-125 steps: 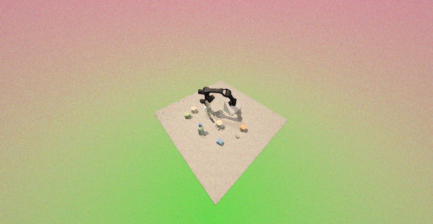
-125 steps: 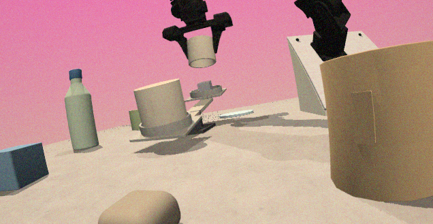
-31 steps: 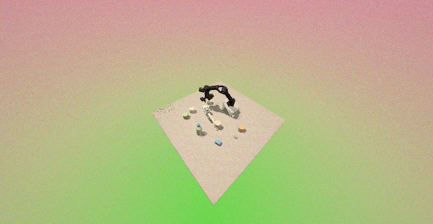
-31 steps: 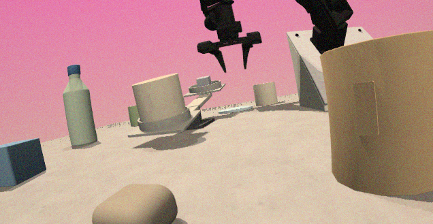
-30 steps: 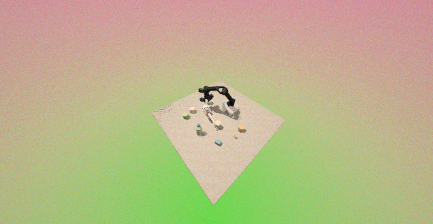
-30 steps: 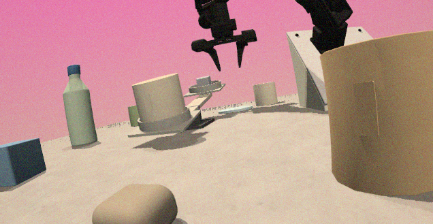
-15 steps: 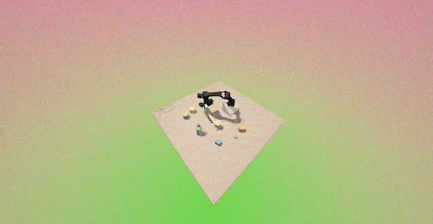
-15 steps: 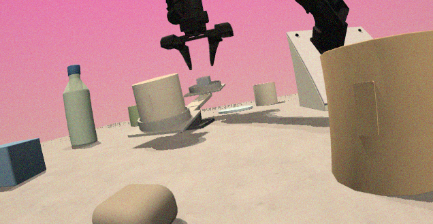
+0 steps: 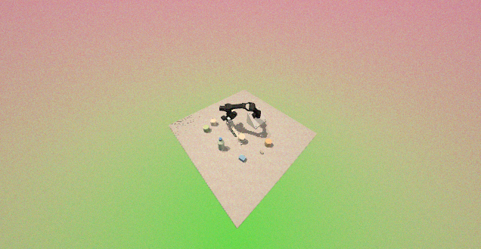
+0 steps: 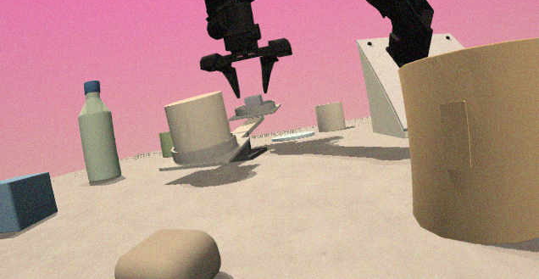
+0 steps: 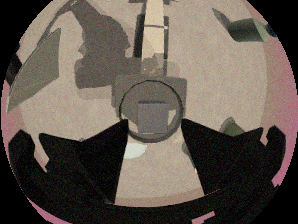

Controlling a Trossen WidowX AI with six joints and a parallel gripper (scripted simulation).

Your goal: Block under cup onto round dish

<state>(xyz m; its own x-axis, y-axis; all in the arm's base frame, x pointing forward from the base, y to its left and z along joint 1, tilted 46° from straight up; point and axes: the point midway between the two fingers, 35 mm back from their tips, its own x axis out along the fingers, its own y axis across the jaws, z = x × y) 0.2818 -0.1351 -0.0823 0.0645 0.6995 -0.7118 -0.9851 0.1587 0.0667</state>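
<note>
gray block | black gripper | cream cup | blue-capped green bottle

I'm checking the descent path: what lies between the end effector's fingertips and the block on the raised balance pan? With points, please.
Only open air shows between the end effector (image 10: pixel 252 95) (image 11: pixel 154 121) and the block (image 10: pixel 253 100) (image 11: pixel 152 118), in the exterior view.
</note>
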